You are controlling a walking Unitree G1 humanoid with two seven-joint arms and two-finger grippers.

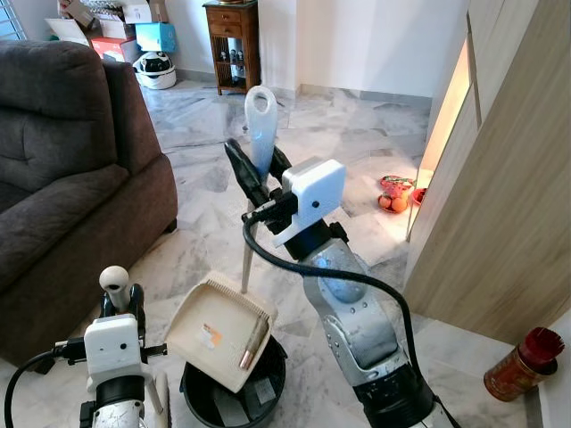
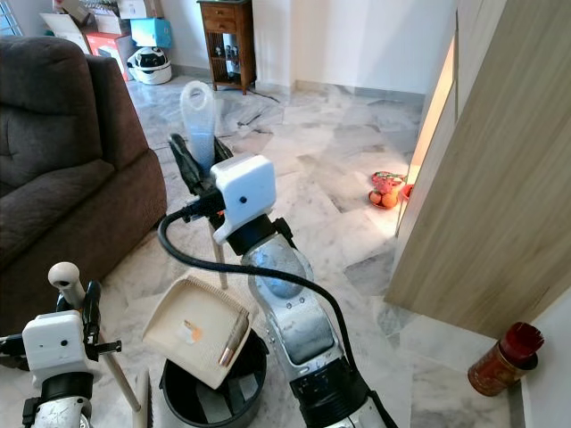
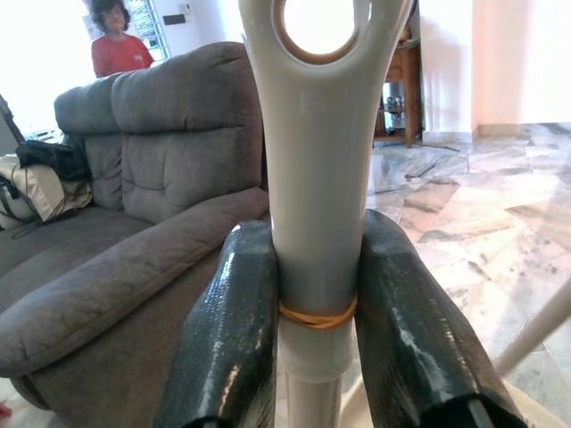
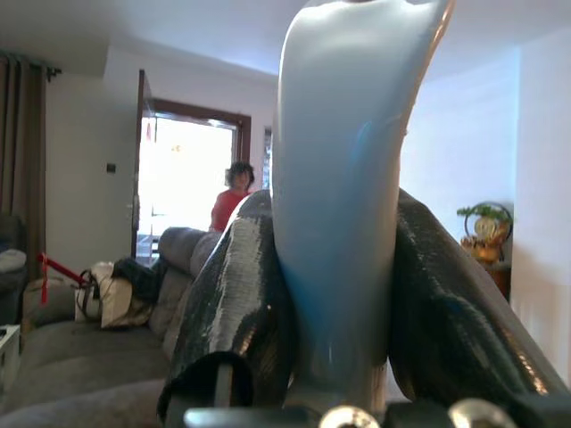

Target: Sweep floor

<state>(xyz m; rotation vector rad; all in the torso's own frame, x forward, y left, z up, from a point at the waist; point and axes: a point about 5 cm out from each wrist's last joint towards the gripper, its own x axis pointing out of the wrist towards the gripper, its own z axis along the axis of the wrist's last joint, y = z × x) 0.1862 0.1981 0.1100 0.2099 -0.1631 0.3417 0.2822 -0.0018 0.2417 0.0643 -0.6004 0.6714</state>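
My right gripper [image 1: 260, 165] is shut on the pale blue handle [image 1: 260, 120] of a long-handled dustpan, and the right wrist view shows the handle [image 4: 343, 196] squeezed between both fingers. The cream dustpan [image 1: 219, 330] hangs tilted over a black bin [image 1: 234, 392] on the marble floor. It holds a brown stick-like piece and a small orange bit. My left gripper [image 1: 122, 301] is low at my left, shut on the white broom handle [image 1: 114, 278]. In the left wrist view that handle [image 3: 317, 178] has a hole at the top and a rubber band.
A brown sofa [image 1: 62, 178] stands close on the left. A wooden cabinet wall [image 1: 500, 196] runs along the right, with a red tin [image 1: 522, 361] at its foot and a bowl of fruit [image 1: 394, 194] on the floor. A person in red [image 3: 116, 40] stands behind the sofa.
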